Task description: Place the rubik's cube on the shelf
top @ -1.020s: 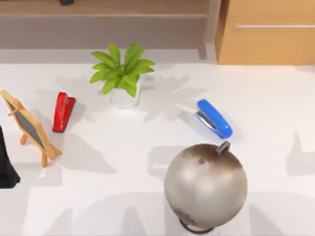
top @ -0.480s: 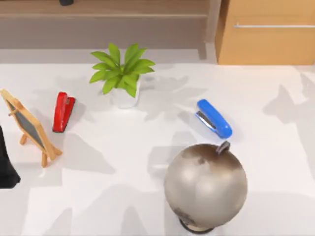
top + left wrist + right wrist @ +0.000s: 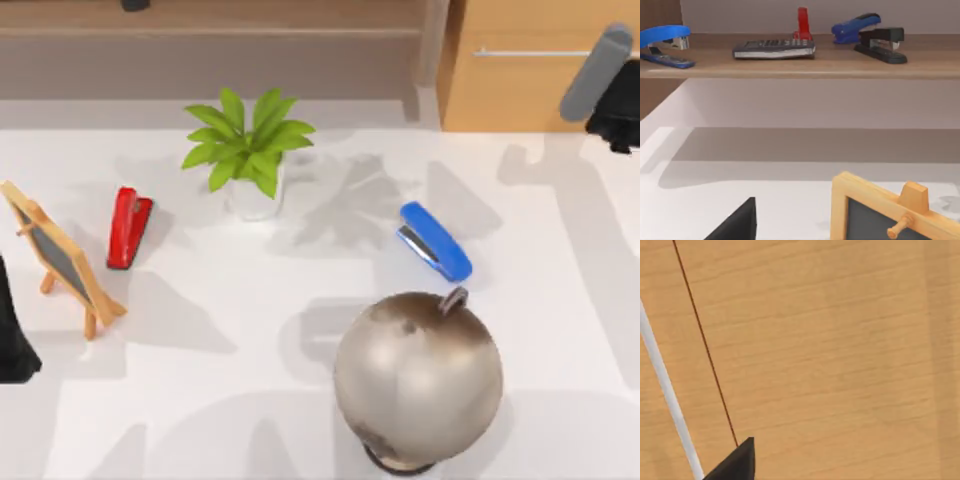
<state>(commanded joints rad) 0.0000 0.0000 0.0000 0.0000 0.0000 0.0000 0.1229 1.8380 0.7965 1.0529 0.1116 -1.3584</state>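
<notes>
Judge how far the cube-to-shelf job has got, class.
Nothing looks done: the shelf holds staplers and a calculator, not the rubik's cube. In hand: right gripper hangs by the drawer cabinet; left gripper parked at the table's left edge. Left: grasping and placing.

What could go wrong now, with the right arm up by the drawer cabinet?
The right arm hangs over the drawer cabinet, whose metal handle looks close in the right wrist view; it might strike them. The shelf already carries a calculator and staplers, so free room there may be tight.
</notes>
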